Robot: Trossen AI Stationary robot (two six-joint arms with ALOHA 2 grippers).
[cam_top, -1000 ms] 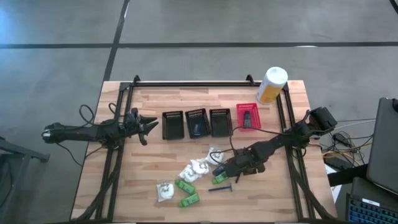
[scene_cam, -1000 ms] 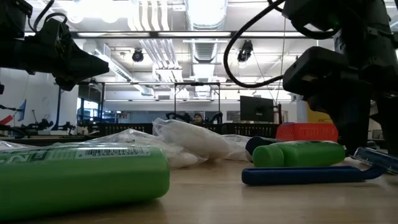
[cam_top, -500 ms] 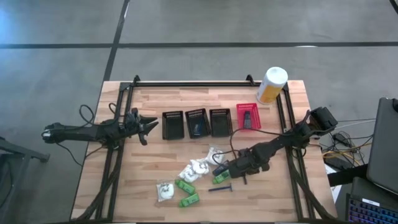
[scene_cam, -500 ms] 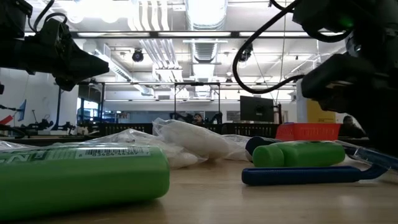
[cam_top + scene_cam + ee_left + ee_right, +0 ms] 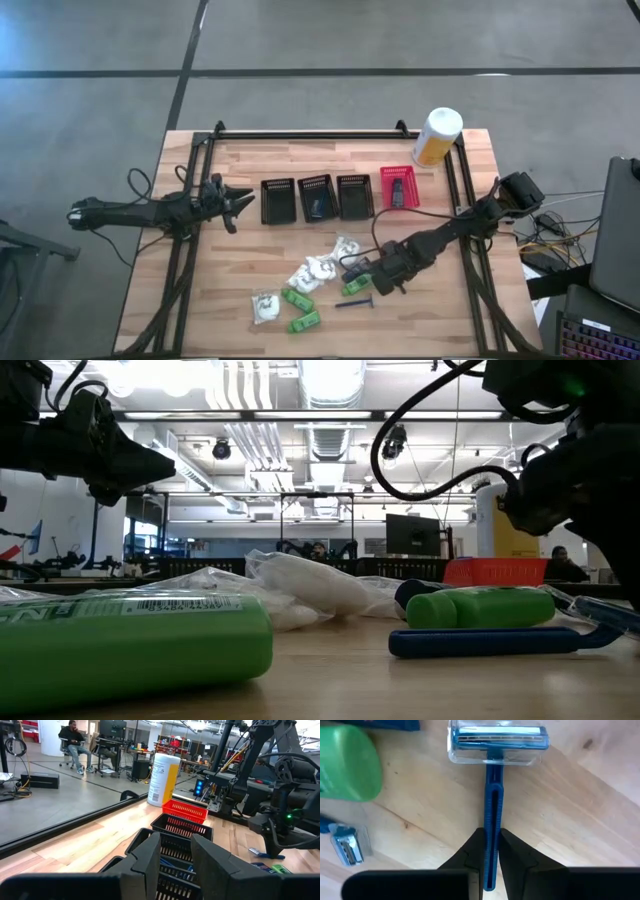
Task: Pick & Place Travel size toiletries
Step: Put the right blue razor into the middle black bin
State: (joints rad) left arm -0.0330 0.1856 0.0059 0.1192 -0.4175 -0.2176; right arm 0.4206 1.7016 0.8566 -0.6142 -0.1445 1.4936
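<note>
My right gripper (image 5: 384, 284) (image 5: 491, 834) is shut on a blue razor (image 5: 492, 780) with a clear-capped head, just right of a green tube (image 5: 352, 288) (image 5: 347, 765). Another blue razor (image 5: 355, 303) (image 5: 490, 642) lies flat on the table nearby. White clear-wrapped lumps (image 5: 315, 270) (image 5: 265, 307), green packets (image 5: 296, 298) (image 5: 305, 322) and a dark sachet (image 5: 350, 271) lie on the table's near half. My left gripper (image 5: 240, 203) (image 5: 176, 852) waits open and empty at the table's left, left of the baskets. My right gripper pinches the razor's handle (image 5: 491, 822) between its two fingers, near the handle's free end, the head pointing away from the hold. The fingers come from above and lie across the handle. Whether the razor is clear of the table, I cannot tell.
Three black mesh baskets (image 5: 278, 200) (image 5: 315, 197) (image 5: 353, 196) and a red one (image 5: 398, 187) stand in a row mid-table; the second black one and the red one hold dark items. A white-and-yellow canister (image 5: 437, 136) stands at the far right. Black rails (image 5: 310, 133) frame the table.
My right gripper has stayed down at the table beside the green tube and has shifted a little, its wrist turning. The blue razor lying on the table and the other items have stayed where they were.
</note>
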